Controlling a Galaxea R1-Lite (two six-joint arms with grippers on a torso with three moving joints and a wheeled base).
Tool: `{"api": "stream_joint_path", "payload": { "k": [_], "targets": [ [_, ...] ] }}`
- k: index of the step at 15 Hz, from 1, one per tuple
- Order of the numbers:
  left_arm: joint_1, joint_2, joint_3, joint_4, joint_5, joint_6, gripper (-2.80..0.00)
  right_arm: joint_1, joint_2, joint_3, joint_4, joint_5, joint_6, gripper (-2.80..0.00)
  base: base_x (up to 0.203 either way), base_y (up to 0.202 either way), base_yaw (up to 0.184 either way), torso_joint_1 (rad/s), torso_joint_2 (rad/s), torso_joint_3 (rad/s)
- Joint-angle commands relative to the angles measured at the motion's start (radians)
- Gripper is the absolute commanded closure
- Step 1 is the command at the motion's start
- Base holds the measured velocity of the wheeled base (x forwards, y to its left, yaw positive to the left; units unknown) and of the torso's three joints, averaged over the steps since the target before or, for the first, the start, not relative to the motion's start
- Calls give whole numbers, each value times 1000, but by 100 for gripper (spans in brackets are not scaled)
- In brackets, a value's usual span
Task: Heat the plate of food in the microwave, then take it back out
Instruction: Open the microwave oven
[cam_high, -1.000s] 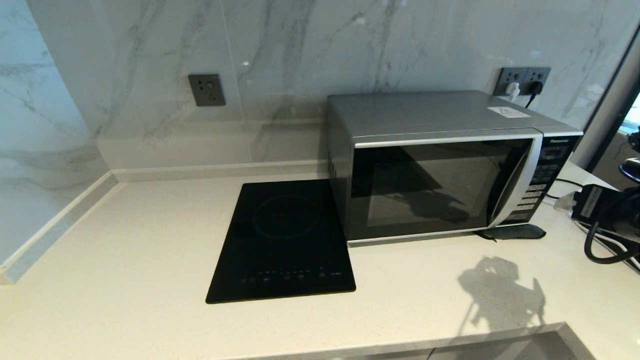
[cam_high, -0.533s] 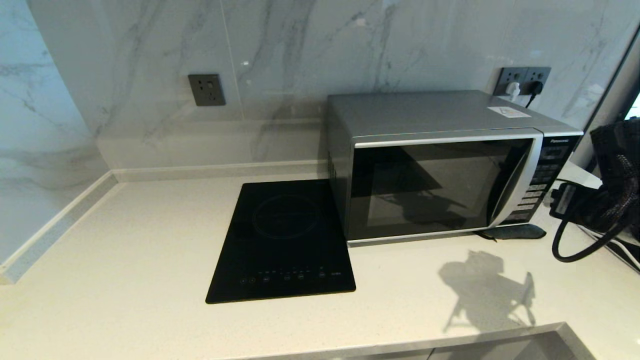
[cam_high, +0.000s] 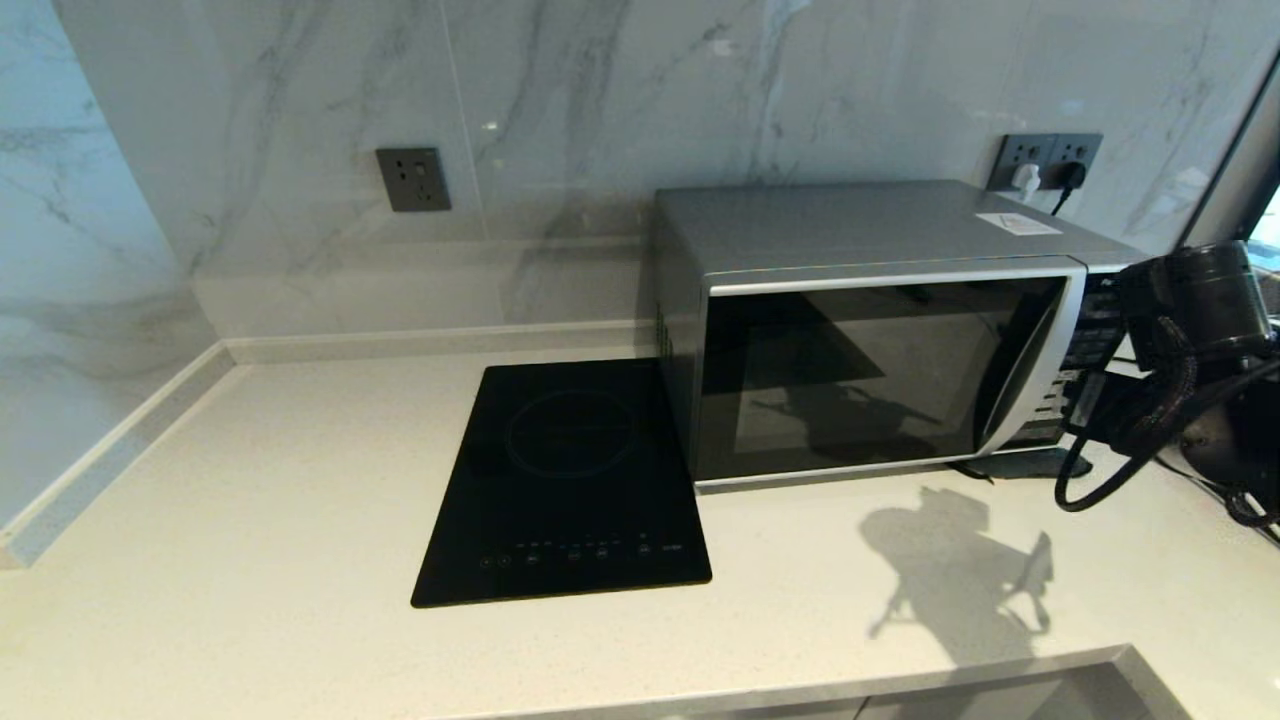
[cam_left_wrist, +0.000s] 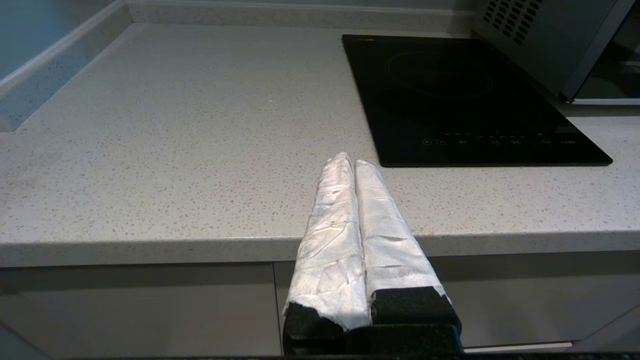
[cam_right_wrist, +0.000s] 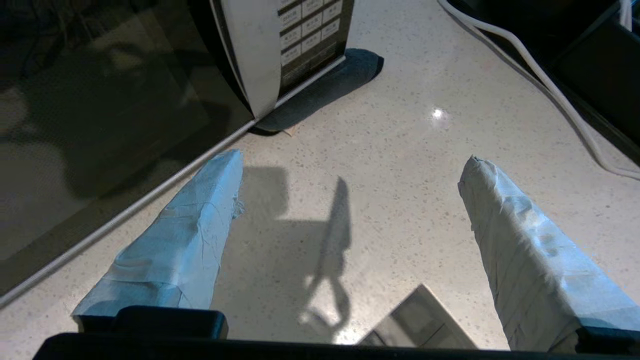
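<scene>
The silver microwave (cam_high: 880, 330) stands at the back right of the counter with its dark glass door shut. The plate of food is out of view. My right arm (cam_high: 1180, 340) reaches in from the right and covers part of the black button panel (cam_high: 1095, 340). In the right wrist view my right gripper (cam_right_wrist: 352, 162) hangs open above the bare counter, just in front of the microwave's curved handle (cam_right_wrist: 250, 60) and button panel (cam_right_wrist: 310, 30), holding nothing. My left gripper (cam_left_wrist: 350, 162) is shut and empty, parked at the counter's front edge.
A flat black induction hob (cam_high: 570, 480) lies to the left of the microwave. Cables (cam_right_wrist: 525, 75) run along the counter to the right of the microwave, up to wall sockets (cam_high: 1045, 160). A dark pad (cam_high: 1030, 465) pokes out under the microwave's right front corner.
My right arm has swung in from the right edge, leftward, to the microwave's right front corner. Its shadow on the counter has slid left. The left arm is still.
</scene>
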Motion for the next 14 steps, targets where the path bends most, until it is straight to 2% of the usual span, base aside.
{"api": "stream_joint_path", "payload": {
  "k": [1, 14],
  "targets": [
    [0, 2, 0, 0, 0, -1, 0, 3, 64, -12, -21, -16, 10, -280, 0, 0, 0, 0, 0, 0],
    [0, 2, 0, 0, 0, -1, 0, 21, 235, -114, -57, -33, 32, -280, 0, 0, 0, 0, 0, 0]
  ]
}}
